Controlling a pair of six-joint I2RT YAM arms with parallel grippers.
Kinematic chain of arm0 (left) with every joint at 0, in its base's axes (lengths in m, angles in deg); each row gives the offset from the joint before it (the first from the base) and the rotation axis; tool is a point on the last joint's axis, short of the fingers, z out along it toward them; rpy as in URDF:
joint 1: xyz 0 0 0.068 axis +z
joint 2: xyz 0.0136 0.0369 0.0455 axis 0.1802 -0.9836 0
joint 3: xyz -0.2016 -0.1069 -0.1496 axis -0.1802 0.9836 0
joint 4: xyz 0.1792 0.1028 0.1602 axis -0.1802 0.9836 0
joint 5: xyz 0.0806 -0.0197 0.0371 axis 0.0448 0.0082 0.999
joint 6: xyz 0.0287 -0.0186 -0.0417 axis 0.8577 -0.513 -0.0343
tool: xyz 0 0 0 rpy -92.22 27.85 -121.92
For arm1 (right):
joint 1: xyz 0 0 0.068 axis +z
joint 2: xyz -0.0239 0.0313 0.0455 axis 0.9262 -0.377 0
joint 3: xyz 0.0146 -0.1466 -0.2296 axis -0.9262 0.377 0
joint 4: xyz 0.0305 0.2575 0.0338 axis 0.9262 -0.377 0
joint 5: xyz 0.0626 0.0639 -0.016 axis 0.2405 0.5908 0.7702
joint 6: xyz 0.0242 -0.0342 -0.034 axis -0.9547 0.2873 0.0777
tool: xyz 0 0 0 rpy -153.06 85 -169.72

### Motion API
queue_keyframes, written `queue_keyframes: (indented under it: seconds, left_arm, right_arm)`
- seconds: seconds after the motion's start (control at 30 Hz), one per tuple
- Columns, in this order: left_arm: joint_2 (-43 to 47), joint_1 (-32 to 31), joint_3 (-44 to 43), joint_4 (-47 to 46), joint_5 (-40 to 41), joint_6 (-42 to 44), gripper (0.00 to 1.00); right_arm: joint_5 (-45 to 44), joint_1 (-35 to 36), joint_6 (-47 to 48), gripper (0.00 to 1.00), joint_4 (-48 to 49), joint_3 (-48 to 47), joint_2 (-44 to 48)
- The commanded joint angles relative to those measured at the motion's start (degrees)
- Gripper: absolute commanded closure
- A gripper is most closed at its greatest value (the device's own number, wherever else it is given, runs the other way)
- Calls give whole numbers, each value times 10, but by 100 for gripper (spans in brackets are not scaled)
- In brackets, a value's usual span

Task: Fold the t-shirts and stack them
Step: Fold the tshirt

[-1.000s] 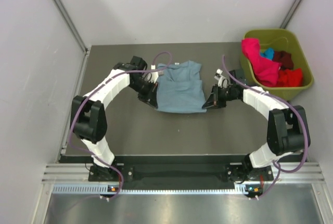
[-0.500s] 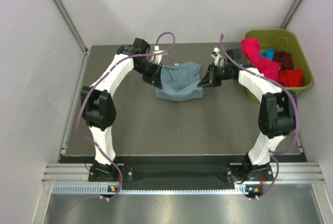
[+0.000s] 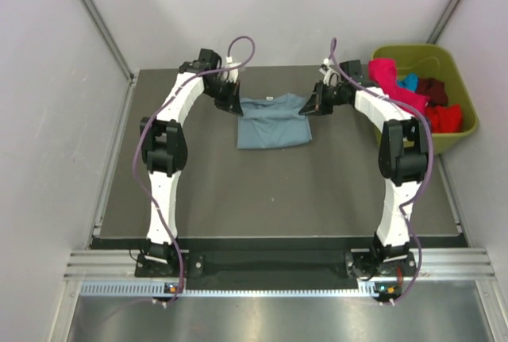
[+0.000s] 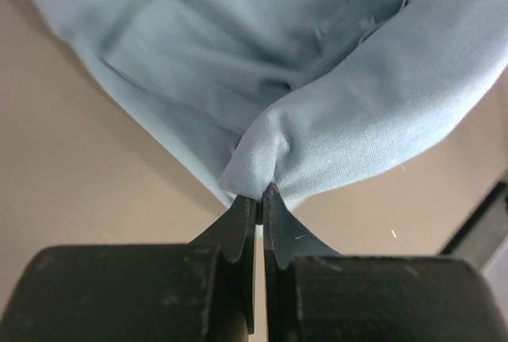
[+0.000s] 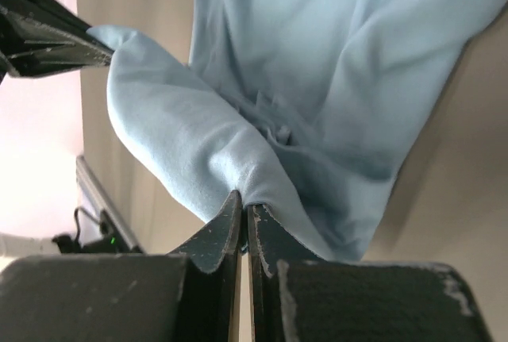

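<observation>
Though vague overhead, t-shirt point(image 4: 373, 112) in grippers point(image 4: 255, 197) point(image 5: 242, 201)

A dark grey table point(image 3: 238, 191) sits between plain white walls point(image 3: 48, 120). A green bin point(image 3: 417, 48) stands at its right side. A shiny metal sheet point(image 3: 262, 318) lies in front.

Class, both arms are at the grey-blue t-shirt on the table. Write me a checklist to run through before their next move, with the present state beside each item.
1. Left gripper shut on the grey-blue t-shirt: ok, its jaws pinch a fold of cloth.
2. Right gripper shut on the same shirt: ok.
3. Both grips level at the shirt's far edge: not yet, by the top view.
4. Folded layers lined up: cannot tell, as the arms hide the far corners.
5. Other t-shirts out of the way in the olive-green bin: ok.
</observation>
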Motion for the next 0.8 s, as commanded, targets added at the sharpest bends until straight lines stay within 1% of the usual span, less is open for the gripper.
queue_keyframes:
  seconds: [0.0, 0.1, 0.17, 0.2, 0.23, 0.27, 0.3, 0.33, 0.37, 0.4, 0.47, 0.5, 0.53, 0.57, 0.63, 0.67, 0.73, 0.77]
  left_arm:
    - [-13, 2, -61, -70, 7, -21, 100]
    - [-37, 2, -87, -105, 8, -47, 100]
    - [-52, 2, -93, -152, 12, -60, 100]
    - [-59, 2, -93, -172, 22, -68, 98]
    - [-72, 2, -93, -199, 30, -70, 86]
    - [-78, 2, -95, -210, 40, -75, 82]
    - [-85, 2, -98, -218, 50, -75, 81]
    - [-93, 4, -97, -229, 56, -76, 64]
    - [-95, 5, -96, -235, 70, -99, 54]
    - [-96, 6, -96, -240, 83, -118, 48]
    - [-82, 8, -96, -248, 105, -120, 46]
    - [-74, 8, -97, -253, 119, -121, 46]
    - [-53, 8, -96, -257, 151, -125, 46]
    - [-42, 8, -97, -263, 164, -126, 43]
    - [-15, 12, -97, -264, 189, -126, 42]
    - [-9, 13, -96, -255, 191, -127, 36]
    - [6, 19, -88, -243, 187, -126, 29]
    - [10, 22, -73, -237, 170, -133, 21]
  right_arm:
    - [-8, -17, 10, 100, 31, -64, -24]
    - [-10, -22, 4, 100, 39, -102, -54]
    - [-16, -23, -3, 100, 53, -119, -82]
    - [-20, -22, -5, 100, 57, -136, -92]
    - [-25, -21, -11, 97, 64, -147, -114]
    - [-38, -20, -12, 71, 65, -168, -126]
    - [-41, -18, -9, 58, 66, -180, -147]
    - [-48, -18, -4, 45, 64, -192, -156]
    - [-49, -17, -2, 30, 64, -212, -163]
    - [-51, -16, -1, 23, 66, -220, -169]
    - [-62, -16, 6, 18, 67, -233, -169]
    - [-65, -17, 10, 17, 67, -234, -155]
    - [-70, -18, 15, 17, 66, -233, -147]
    - [-70, -20, 17, 16, 67, -233, -138]
    - [-71, -26, 24, 16, 66, -232, -113]
    - [-71, -27, 24, 16, 66, -226, -106]
    - [-72, -28, 27, 17, 66, -225, -91]
    - [-71, -27, 27, 17, 66, -219, -87]
